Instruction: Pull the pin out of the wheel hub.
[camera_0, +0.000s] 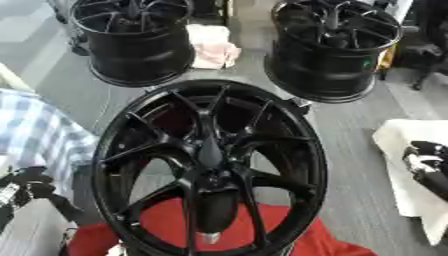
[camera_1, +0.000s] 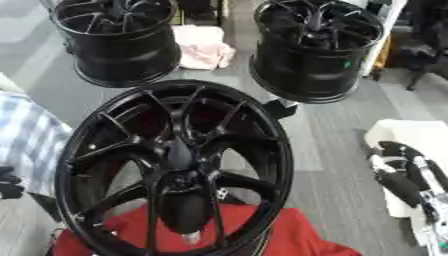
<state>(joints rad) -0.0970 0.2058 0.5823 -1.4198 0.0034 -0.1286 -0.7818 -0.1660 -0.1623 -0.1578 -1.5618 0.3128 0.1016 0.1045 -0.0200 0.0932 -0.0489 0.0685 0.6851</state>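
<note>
Seeing a dark, stubby pin with a silvery tip (camera_0: 210, 220) sticking out of the centre of the black multi-spoke alloy wheel hub (camera_0: 210, 165), its long axis running out from the hub toward the lower edge of the view, above a red cloth (camera_0: 166, 225). Moving low at the right, well apart from the pin, with relaxed fingers holding nothing: the right hand (camera_1: 404, 176). Sitting low at the left and probably slightly nearer: the left hand (camera_0: 26, 184), open or closed not being possible to tell.
</note>
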